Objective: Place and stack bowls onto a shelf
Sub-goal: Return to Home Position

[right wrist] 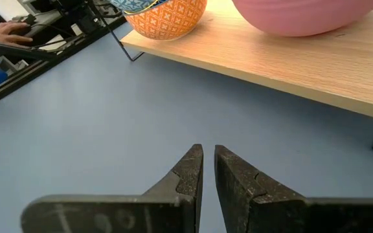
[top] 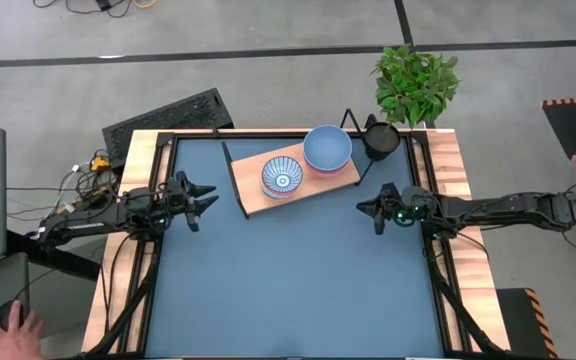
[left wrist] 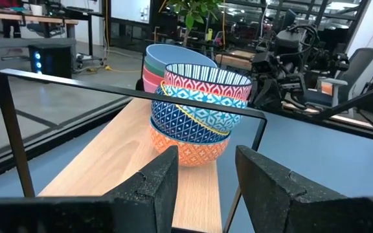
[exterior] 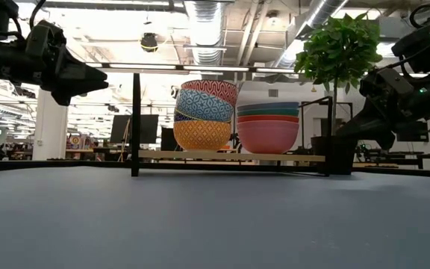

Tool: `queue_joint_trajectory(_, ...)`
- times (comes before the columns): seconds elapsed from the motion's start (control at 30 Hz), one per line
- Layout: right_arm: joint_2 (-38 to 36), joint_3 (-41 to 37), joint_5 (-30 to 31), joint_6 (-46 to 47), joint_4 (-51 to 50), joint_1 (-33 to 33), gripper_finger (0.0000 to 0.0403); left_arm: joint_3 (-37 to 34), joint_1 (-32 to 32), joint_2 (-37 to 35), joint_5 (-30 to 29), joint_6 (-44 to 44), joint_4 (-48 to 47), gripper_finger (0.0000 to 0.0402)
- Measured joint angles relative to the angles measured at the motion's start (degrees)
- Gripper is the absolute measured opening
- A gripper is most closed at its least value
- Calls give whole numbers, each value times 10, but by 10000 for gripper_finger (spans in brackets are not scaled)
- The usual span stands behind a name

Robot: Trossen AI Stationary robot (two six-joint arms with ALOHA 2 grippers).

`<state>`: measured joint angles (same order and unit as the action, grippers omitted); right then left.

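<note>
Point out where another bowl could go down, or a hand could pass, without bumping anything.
The shelf is bare wood at its end nearer the left gripper, beside the patterned stack. The mat between that gripper and the right gripper is open. Crowded: the shelf's other end, where the plain stack sits close to the black pot.

Two stacks of bowls (top: pixel 282 177) stand side by side on the shelf (top: pixel 253 192), with the pot (top: pixel 381 138) just beside its right end and the plant (top: pixel 415 85) behind.
</note>
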<state>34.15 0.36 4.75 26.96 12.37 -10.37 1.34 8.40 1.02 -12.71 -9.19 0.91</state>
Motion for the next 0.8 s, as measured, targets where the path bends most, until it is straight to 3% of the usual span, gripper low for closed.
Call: queue_joint_trajectory(0.8,0,0,0,0,0,0,65,0,0,16,-4,-11,1,139)
